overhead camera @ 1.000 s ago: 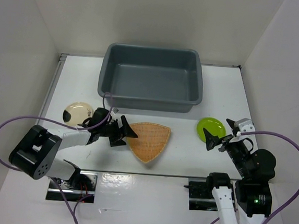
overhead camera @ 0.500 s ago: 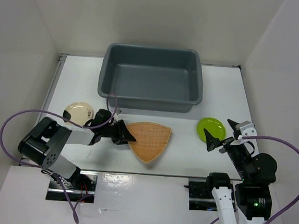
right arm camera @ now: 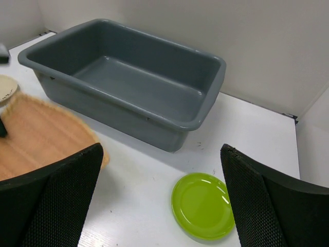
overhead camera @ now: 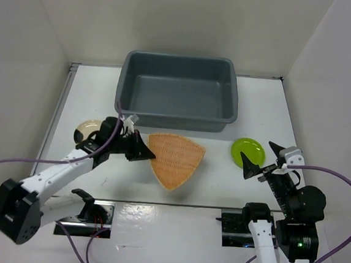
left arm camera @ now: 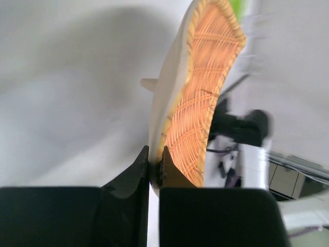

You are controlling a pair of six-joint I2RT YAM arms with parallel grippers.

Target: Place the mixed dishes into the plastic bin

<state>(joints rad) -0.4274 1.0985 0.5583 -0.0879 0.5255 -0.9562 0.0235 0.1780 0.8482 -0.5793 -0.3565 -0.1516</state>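
Note:
My left gripper (overhead camera: 143,153) is shut on the left edge of the orange-tan woven fan-shaped plate (overhead camera: 176,161), in front of the plastic bin (overhead camera: 179,59). In the left wrist view the plate (left arm camera: 205,103) stands tilted between the closed jaws of that gripper (left arm camera: 155,157), its cream underside facing left. The small cream plate (overhead camera: 85,125) lies at the left, partly hidden behind my left arm. The lime-green plate (overhead camera: 248,151) lies flat at the right. My right gripper (overhead camera: 260,158) hangs open just right of and above it, holding nothing. The bin (right arm camera: 139,82) is empty.
White walls close in the table on the left, back and right. The right wrist view shows the lime plate (right arm camera: 203,206) between my open right gripper (right arm camera: 161,149), the woven plate (right arm camera: 36,139) at left and the cream plate (right arm camera: 5,87) at the far left edge.
The left gripper has shut on the woven plate's left edge and tipped it up, shifting it slightly back and right. The right gripper has barely moved.

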